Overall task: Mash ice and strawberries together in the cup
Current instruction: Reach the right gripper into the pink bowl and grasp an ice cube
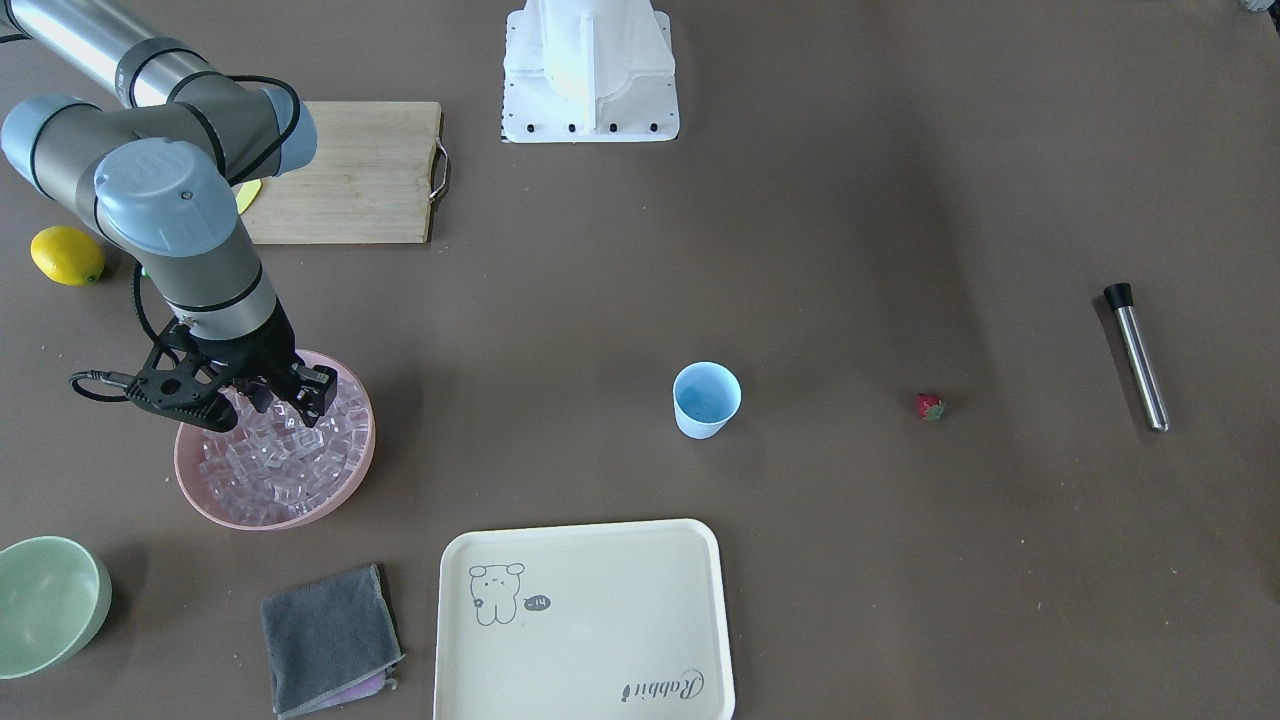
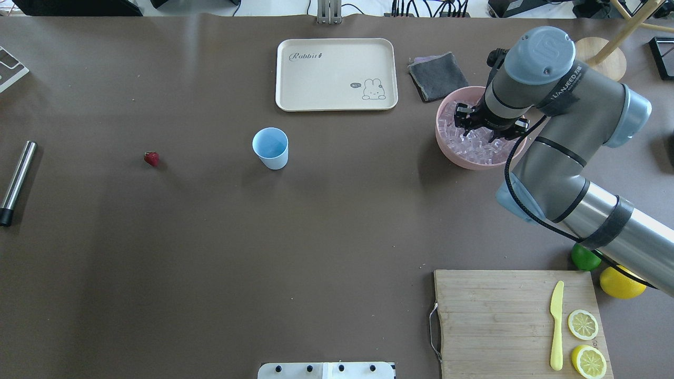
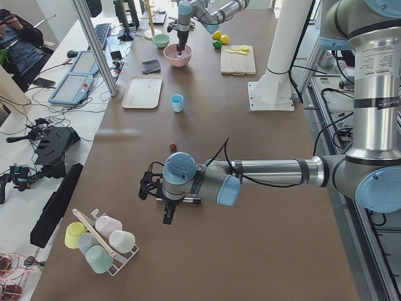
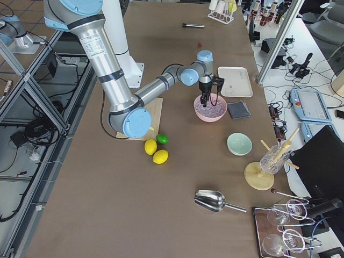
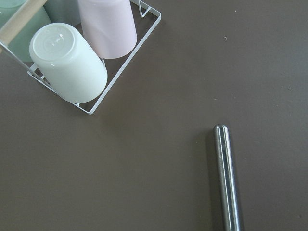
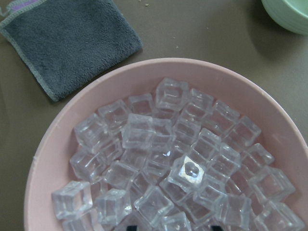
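The ice (image 1: 285,455) fills a pink bowl (image 1: 200,500). My right gripper (image 1: 285,410) hangs straight down into it. In the right wrist view two dark fingertips (image 6: 131,224) stand apart at the bottom edge, over the ice (image 6: 168,159), so it is open and holds nothing. The pale blue cup (image 1: 706,399) stands upright at mid-table and looks empty. The strawberry (image 1: 930,406) lies alone on the table beyond the cup. My left gripper (image 3: 169,216) shows only in the exterior left view, at the table's end. I cannot tell whether it is open or shut.
A steel muddler (image 1: 1138,355) lies past the strawberry, and its end (image 5: 226,178) shows in the left wrist view beside a wire rack of cups (image 5: 72,57). Near the bowl are a grey cloth (image 1: 328,638), cream tray (image 1: 585,620), green bowl (image 1: 45,605), cutting board (image 1: 350,175) and lemon (image 1: 67,255).
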Controlling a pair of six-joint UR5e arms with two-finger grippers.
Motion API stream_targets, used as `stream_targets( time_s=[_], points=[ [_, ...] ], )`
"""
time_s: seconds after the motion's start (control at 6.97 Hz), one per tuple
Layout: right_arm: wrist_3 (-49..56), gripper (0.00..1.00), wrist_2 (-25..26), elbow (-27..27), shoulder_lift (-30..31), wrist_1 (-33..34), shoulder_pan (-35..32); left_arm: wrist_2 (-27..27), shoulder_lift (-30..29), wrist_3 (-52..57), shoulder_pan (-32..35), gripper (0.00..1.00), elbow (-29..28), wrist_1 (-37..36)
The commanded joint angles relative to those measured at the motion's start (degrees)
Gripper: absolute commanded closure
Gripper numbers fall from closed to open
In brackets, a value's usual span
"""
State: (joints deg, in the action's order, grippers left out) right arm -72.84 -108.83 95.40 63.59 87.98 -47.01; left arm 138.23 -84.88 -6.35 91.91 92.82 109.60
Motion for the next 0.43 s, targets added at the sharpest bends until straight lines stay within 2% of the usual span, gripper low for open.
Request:
stream_targets(
  time_s=[0.0,0.29],
  points=[
    [-3.1,0.41,2.6,1.3,-1.4,5.6,0.5,0.0,0.1,0.0,0.0,0.01,0.1,0.0],
    [-6.2,0.43,4.8,0.7,-2.3,6.6,1.5,0.0,0.1,0.0,0.0,0.01,-0.1,0.1]
  ],
)
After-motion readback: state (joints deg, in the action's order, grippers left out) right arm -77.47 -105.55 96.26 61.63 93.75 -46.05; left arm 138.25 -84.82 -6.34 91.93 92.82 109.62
